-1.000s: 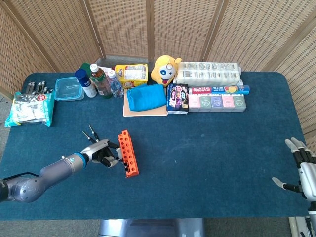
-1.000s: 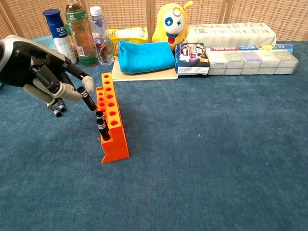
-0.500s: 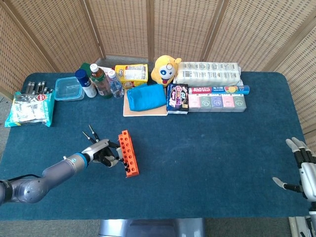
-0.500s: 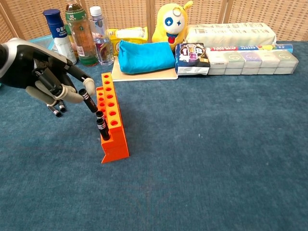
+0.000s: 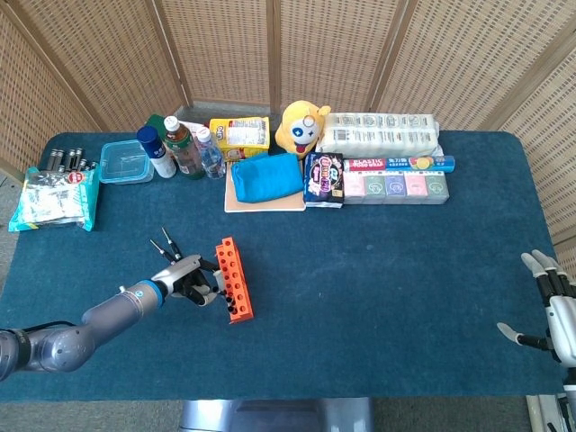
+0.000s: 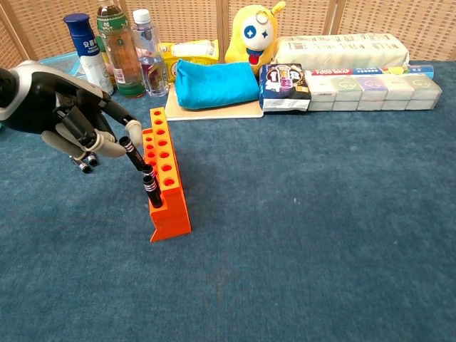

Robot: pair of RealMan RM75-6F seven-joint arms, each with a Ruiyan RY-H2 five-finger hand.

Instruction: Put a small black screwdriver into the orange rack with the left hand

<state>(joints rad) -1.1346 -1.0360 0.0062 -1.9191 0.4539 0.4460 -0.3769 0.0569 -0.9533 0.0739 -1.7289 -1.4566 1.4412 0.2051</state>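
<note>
The orange rack [image 6: 165, 178] [image 5: 236, 279] stands on the blue cloth at the left-middle, with two black screwdrivers [image 6: 151, 191] upright in front holes. My left hand [image 6: 68, 117] [image 5: 184, 279] is just left of the rack and pinches another small black screwdriver [image 6: 134, 155], tilted, its lower end at the rack's left row of holes. Two more black screwdrivers [image 6: 85, 164] [image 5: 166, 243] lie on the cloth behind the hand. My right hand [image 5: 553, 310] hangs open at the far right edge, holding nothing.
Bottles [image 6: 117, 50], a clear box [image 5: 126, 162], a blue pouch [image 6: 216, 82], a yellow plush toy [image 6: 255, 32], snack packs [image 6: 285, 87] and boxed items [image 6: 370, 84] line the back. A bag with batteries [image 5: 56, 193] lies far left.
My left hand has lowered and drawn slightly toward the rack, bringing the held screwdriver's lower end down onto the rack's holes. The right hand has stayed put.
</note>
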